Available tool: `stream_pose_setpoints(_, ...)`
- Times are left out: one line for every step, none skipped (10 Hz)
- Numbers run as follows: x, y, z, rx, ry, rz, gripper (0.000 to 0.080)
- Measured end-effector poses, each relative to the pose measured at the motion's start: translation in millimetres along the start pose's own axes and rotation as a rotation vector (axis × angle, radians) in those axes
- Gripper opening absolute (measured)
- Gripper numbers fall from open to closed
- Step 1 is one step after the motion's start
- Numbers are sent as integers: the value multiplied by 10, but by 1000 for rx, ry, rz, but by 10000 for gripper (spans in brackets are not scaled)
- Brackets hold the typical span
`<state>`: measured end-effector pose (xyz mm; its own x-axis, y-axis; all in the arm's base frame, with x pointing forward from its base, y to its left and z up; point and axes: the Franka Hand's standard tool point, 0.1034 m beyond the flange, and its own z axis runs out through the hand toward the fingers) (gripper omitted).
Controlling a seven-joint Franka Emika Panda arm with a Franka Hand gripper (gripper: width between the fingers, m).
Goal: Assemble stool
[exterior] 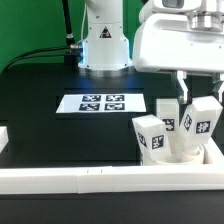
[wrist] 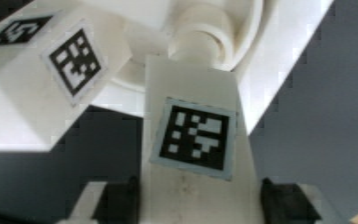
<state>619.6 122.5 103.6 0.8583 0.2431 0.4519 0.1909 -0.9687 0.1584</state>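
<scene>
stool: the white plastic kit sits at the exterior view's right, on the black surface [exterior: 40,110] just inside the corner of the white border rails [exterior: 60,178]; the round seat [exterior: 185,152] is mostly hidden behind the leg blocks standing on it.
legs: one tagged leg block [exterior: 152,135] stands tilted at the front, another [exterior: 166,112] behind it, and a third leg [exterior: 202,118] is under the tool; from here they look already set into the seat, though the sockets are hidden.
tool: the tool [exterior: 195,92] hangs over the third leg with a finger on either side of its top. in the wrist view that leg [wrist: 197,135] fills the gap between the fingers [wrist: 101,200], which sit close against its sides; i would say clenched on it, but real contact is hard to confirm.
handling: the blocks look stiff, hollow and light, with smooth sides that could slip or twist in a pinch. best taken across the two flat faces near the top, squarely.
risk: the neighbouring block [wrist: 43,80] stands very near, so a wide swing could knock it.
marker board: flat on the surface [exterior: 102,103], well apart from the kit.
</scene>
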Motion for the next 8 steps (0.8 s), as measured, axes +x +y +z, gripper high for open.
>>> stream_pose_setpoints(-21,-18,18,1,-4,2,322)
stream_pose_setpoints(-38,-53,31,3,-7,5,322)
stream_pose_setpoints(-50,-86,45,5,-6,2,322)
stream_pose_setpoints(-47,-98,55,5,3,4,322)
stream_pose_setpoints(-41,-99,59,3,13,11,322)
stream_pose_setpoints(-39,-95,59,3,16,12,322)
stream_pose_setpoints(-40,-95,58,3,16,12,323)
stream_pose_setpoints(-40,-93,57,3,16,11,323)
